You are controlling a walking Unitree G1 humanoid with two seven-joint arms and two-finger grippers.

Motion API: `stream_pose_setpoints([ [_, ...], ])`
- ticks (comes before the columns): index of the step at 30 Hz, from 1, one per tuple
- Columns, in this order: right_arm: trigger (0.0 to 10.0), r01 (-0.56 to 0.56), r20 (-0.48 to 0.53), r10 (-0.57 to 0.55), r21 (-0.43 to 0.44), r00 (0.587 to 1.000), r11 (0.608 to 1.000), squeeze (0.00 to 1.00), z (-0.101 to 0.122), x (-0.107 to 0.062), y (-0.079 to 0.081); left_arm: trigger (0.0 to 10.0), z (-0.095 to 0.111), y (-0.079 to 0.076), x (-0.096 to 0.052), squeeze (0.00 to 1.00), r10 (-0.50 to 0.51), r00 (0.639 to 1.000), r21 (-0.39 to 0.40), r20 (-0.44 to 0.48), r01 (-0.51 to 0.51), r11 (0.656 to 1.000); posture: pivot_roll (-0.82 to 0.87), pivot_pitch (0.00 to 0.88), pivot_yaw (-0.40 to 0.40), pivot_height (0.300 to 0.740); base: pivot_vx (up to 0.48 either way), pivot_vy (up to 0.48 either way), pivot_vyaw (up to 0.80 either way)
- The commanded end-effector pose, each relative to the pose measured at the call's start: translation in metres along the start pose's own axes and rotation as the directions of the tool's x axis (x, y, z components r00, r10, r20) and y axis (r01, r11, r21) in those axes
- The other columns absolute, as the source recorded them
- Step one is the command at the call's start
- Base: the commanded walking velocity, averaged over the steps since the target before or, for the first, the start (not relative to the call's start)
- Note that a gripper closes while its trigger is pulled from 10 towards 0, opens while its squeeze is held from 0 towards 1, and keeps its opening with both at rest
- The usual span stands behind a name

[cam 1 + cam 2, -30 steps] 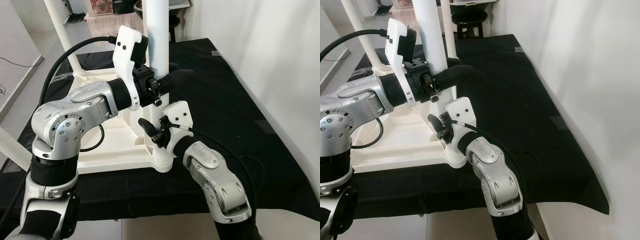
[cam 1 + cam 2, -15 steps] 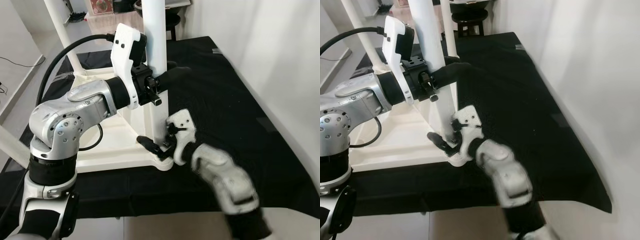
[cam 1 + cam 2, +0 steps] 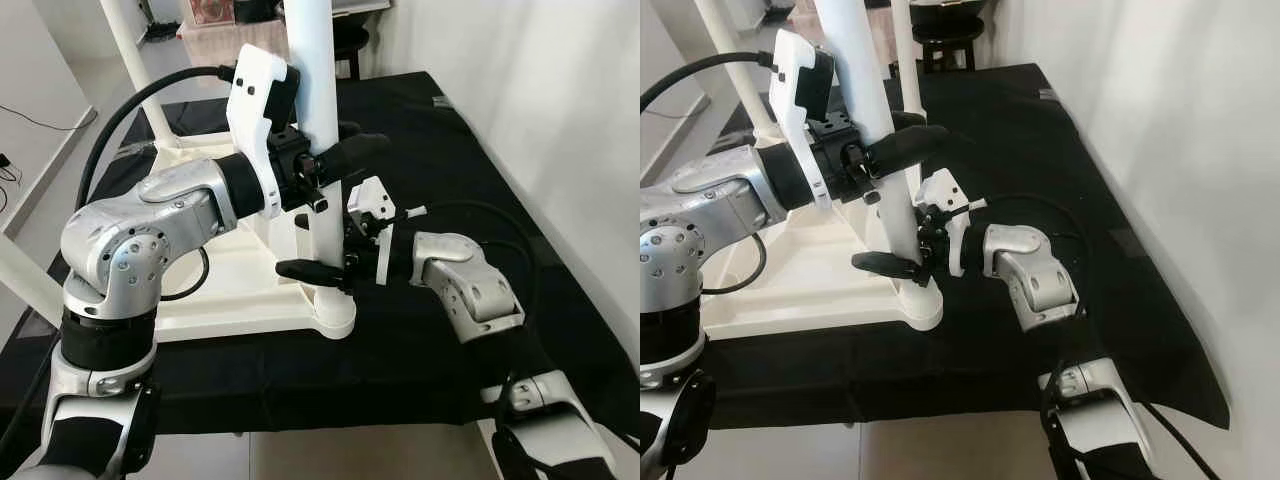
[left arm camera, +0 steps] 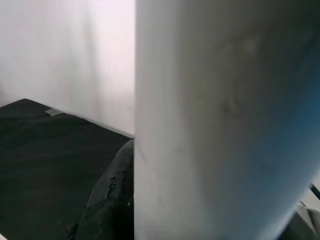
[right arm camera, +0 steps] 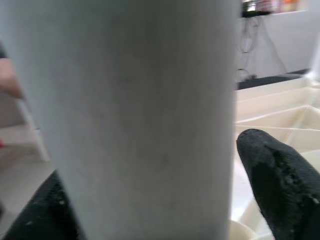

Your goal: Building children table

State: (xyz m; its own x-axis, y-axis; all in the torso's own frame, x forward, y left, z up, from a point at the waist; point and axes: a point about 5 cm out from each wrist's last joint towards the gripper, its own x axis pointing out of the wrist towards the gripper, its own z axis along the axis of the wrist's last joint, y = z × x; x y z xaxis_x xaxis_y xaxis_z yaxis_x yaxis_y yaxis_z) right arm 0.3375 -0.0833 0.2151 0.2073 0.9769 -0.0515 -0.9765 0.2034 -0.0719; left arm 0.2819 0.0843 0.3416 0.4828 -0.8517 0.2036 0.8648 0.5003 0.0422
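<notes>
On the black-draped bench, the inverted white tabletop (image 3: 215,300) is lying flat and its near-corner leg (image 3: 318,120) is standing vertical in the socket. Your left gripper (image 3: 335,160) is clamping the leg mid-shaft; your right gripper (image 3: 315,268), the nearer to the socket, is closing around its base. Since a second ago, the right forearm is reaching in from the side rather than from below

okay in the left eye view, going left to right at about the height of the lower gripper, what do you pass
White tabletop → right gripper → white table leg → right arm's silver forearm → black cloth → white wall.
</notes>
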Motion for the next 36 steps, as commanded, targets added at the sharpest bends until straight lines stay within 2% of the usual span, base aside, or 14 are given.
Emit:
stream_pose_setpoints([
  [1,0.0,-0.075,0.015,0.075,-0.011,0.997,0.997,0.00,0.002,0.009,0.004,0.0,-0.001,-0.006,0.002,0.00,-0.050,0.999,-0.018,-0.012,0.050,0.999,-0.03,0.116,0.072,0.740,0.000,0.000,0.00],
  [15,0.0,-0.137,0.055,0.139,-0.026,0.989,0.990,0.00,0.004,0.011,-0.002,0.0,0.001,-0.008,0.003,0.00,-0.064,0.998,-0.002,-0.016,0.064,0.998,-0.04,0.122,0.079,0.740,0.000,0.000,0.00],
  [16,0.0,-0.123,0.059,0.125,-0.029,0.990,0.992,0.00,0.003,0.010,-0.002,0.0,0.000,-0.008,0.003,0.36,-0.067,0.998,-0.007,-0.015,0.067,0.998,-0.04,0.123,0.081,0.740,0.000,0.000,0.00],
  [17,0.0,-0.123,0.059,0.125,-0.029,0.990,0.992,0.00,0.003,0.010,-0.002,0.0,0.000,-0.008,0.003,0.36,-0.067,0.998,-0.007,-0.015,0.067,0.998,-0.04,0.123,0.081,0.740,0.000,0.000,0.00],
  [18,0.0,-0.110,0.062,0.112,-0.031,0.992,0.993,0.00,0.003,0.010,-0.002,0.0,0.000,-0.009,0.003,1.00,-0.074,0.997,-0.007,-0.019,0.073,0.997,-0.04,0.123,0.080,0.740,0.000,0.000,0.00],
  [19,0.0,-0.100,0.064,0.102,-0.036,0.993,0.994,0.00,0.002,0.010,-0.002,4.0,0.000,-0.010,0.002,1.00,-0.079,0.997,-0.008,-0.021,0.079,0.997,-0.04,0.123,0.080,0.740,0.000,0.000,0.00],
  [20,0.0,-0.100,0.064,0.102,-0.036,0.993,0.994,0.00,0.002,0.010,-0.002,4.0,0.000,-0.010,0.002,1.00,-0.079,0.997,-0.008,-0.021,0.079,0.997,-0.04,0.123,0.080,0.740,0.000,0.000,0.00],
  [21,0.0,-0.077,0.062,0.079,-0.039,0.995,0.996,0.00,0.001,0.010,-0.003,10.0,-0.001,-0.010,0.003,1.00,-0.073,0.997,-0.015,-0.018,0.073,0.997,-0.04,0.123,0.081,0.740,0.000,0.000,0.00],
  [26,0.0,-0.023,0.071,0.024,-0.021,0.997,1.000,0.00,-0.001,0.011,-0.004,10.0,-0.001,-0.008,0.004,1.00,-0.053,0.999,-0.033,-0.013,0.052,0.998,-0.05,0.123,0.079,0.740,0.000,0.000,0.00],
  [27,0.0,0.053,0.036,-0.052,-0.012,0.998,0.999,0.00,-0.005,0.014,-0.003,10.0,0.001,-0.005,0.004,0.00,-0.038,0.999,-0.047,-0.005,0.037,0.998,-0.04,0.125,0.069,0.740,0.000,0.000,0.00],
  [30,0.0,0.158,-0.011,-0.158,0.018,0.987,0.987,0.00,-0.012,0.017,-0.002,10.0,0.002,-0.003,0.004,0.00,-0.024,1.000,-0.052,-0.002,0.024,0.998,-0.04,0.125,0.069,0.740,0.000,0.000,0.00],
  [32,0.0,0.531,-0.134,-0.517,0.116,0.845,0.839,0.00,-0.045,0.029,0.025,10.0,0.002,0.002,0.002,0.00,0.008,1.000,-0.051,-0.007,-0.008,0.999,-0.02,0.138,0.049,0.740,0.000,0.000,0.00],
  [33,0.0,0.531,-0.134,-0.517,0.116,0.845,0.839,0.00,-0.045,0.029,0.025,10.0,0.002,0.002,0.002,0.00,0.008,1.000,-0.051,-0.007,-0.008,0.999,-0.02,0.138,0.049,0.740,0.000,0.000,0.00],
  [36,0.0,0.716,-0.204,-0.689,0.120,0.696,0.688,0.00,-0.058,0.029,0.051,10.0,0.001,0.005,-0.001,0.00,0.025,1.000,-0.051,-0.010,-0.026,0.998,-0.03,0.119,0.062,0.740,0.000,0.000,0.00],
])
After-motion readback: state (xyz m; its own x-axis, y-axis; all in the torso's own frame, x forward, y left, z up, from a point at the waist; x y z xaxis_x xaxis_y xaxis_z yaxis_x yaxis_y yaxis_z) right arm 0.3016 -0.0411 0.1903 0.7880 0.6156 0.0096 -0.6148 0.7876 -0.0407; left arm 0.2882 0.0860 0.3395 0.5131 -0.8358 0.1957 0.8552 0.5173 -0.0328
